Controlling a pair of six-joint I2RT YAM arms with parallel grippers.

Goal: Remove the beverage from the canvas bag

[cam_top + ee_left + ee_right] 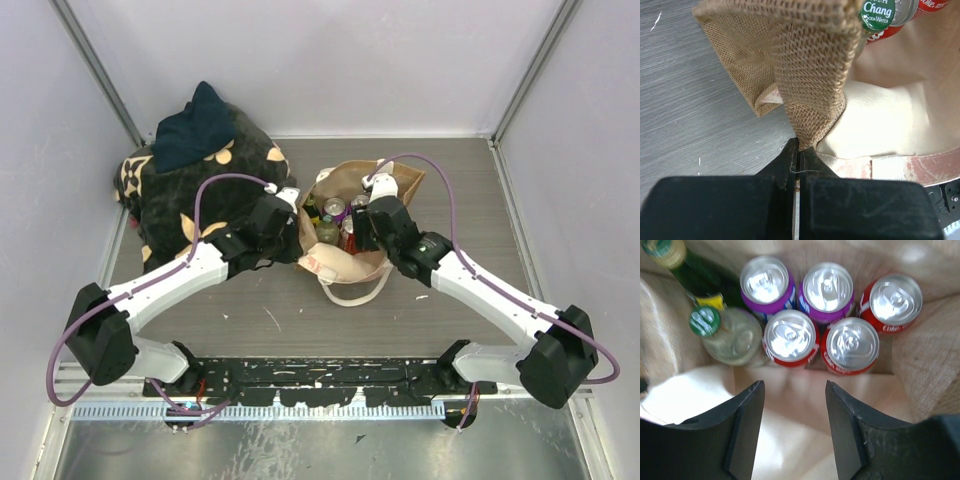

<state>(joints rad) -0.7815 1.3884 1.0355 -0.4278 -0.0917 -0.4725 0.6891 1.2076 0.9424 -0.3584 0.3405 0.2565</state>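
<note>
Pale walls (330,60) close round my grey wood-grain counter (270,320) on three sides; aluminium posts (98,70) rise from its far corners, and a ribbed metal strip (300,410) runs along its near edge.

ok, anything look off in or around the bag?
Nothing stands out. Five cans stand upright in the bag beside two bottles, with no spill or dents visible. The left gripper is pinched on the bag's rim, and the right gripper hangs open above the cans.
</note>
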